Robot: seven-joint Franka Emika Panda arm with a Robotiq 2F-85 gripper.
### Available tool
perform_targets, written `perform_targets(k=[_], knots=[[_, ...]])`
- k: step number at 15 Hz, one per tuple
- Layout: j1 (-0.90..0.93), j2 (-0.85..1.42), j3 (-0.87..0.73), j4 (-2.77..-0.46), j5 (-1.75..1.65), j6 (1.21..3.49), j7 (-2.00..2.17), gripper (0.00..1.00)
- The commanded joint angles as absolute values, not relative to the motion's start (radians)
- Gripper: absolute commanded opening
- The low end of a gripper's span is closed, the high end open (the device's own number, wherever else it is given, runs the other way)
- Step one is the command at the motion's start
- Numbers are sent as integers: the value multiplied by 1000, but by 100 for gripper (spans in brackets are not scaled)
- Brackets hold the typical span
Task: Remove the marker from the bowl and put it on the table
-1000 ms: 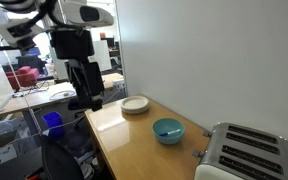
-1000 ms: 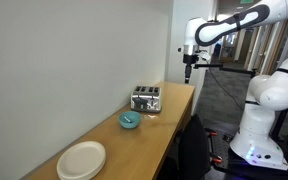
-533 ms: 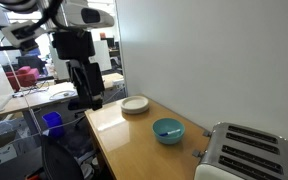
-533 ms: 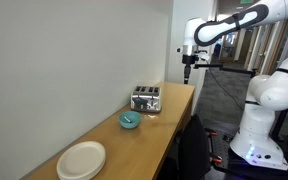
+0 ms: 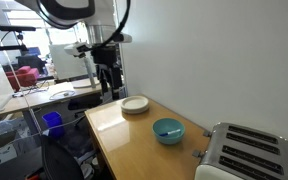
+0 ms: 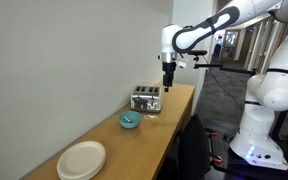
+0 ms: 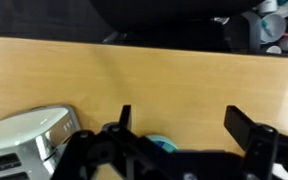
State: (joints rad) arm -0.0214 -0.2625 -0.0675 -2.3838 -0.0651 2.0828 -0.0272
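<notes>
A teal bowl (image 5: 168, 130) stands on the wooden table (image 5: 124, 135) between a toaster and a white plate. A thin pale marker (image 5: 173, 128) lies inside it, small and hard to make out. The bowl also shows in the other exterior view (image 6: 130, 120), and its rim shows in the wrist view (image 7: 162, 144), mostly hidden behind the gripper body. My gripper (image 5: 108, 80) hangs high above the table, open and empty. It is well apart from the bowl in both exterior views (image 6: 169, 80). In the wrist view the gripper (image 7: 184, 125) has its fingers spread wide.
A silver toaster (image 5: 246, 152) stands at one end of the table (image 6: 146, 100) (image 7: 29, 140). A white plate (image 5: 135, 104) lies at the other end (image 6: 82, 159). A wall runs along the table's far side. A blue bin (image 5: 52, 121) stands beside the table.
The arm has swung from beyond the table's edge to above the table, nearer the wall. The gripper stays open and empty. The bowl has not moved.
</notes>
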Motion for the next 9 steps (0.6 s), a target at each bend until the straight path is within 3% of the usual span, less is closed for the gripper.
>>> perform_targets(k=[1, 9], knots=[[-34, -30, -64, -2186, -53, 2117, -7, 100], [-83, 565, -54, -1599, 31, 2151, -67, 100]])
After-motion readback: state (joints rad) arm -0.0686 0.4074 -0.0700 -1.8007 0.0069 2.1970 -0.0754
